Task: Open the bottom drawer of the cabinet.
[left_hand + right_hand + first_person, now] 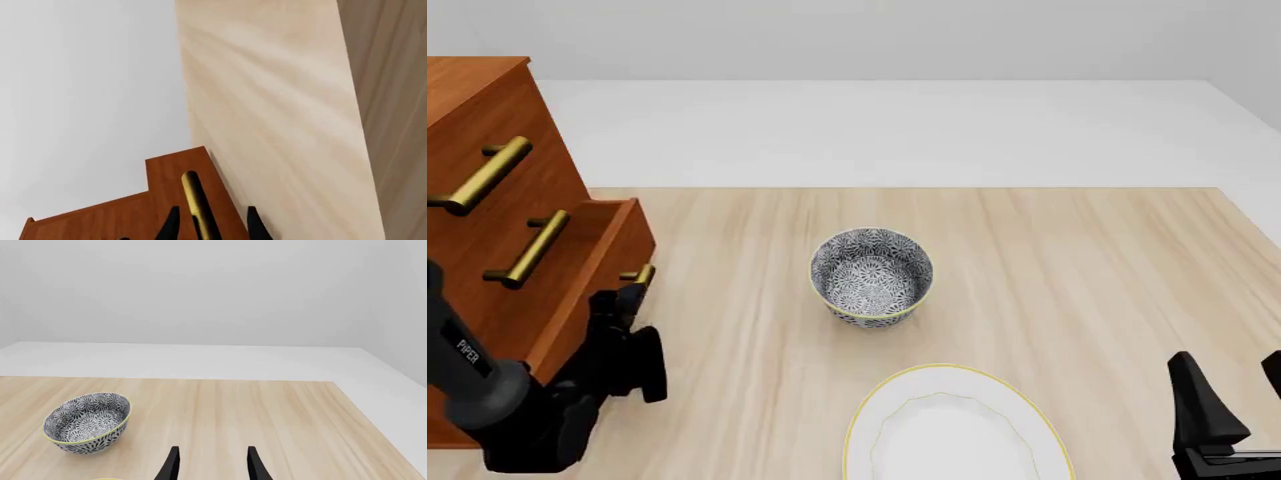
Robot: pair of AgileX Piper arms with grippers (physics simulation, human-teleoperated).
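The cabinet [474, 110] stands at the table's left edge, reddish-brown with three brass bar handles. Its bottom drawer [594, 265] juts out a short way past the two upper drawers. My left gripper [627, 305] is at this drawer's brass handle [641, 273]. In the left wrist view the handle [195, 197] runs between the spread fingers [171, 226] of the left gripper [212, 227], in front of the drawer front [167, 187]. The fingers stand apart and do not press on the bar. My right gripper [1232, 398] hovers open and empty at the near right; the right wrist view shows it [212, 465] over bare wood.
A patterned bowl [872, 272] [87, 422] stands mid-table. A white plate with a yellow rim [868, 420] lies at the near edge between the arms. The wooden table [1068, 280] ends at a white floor behind and to the right.
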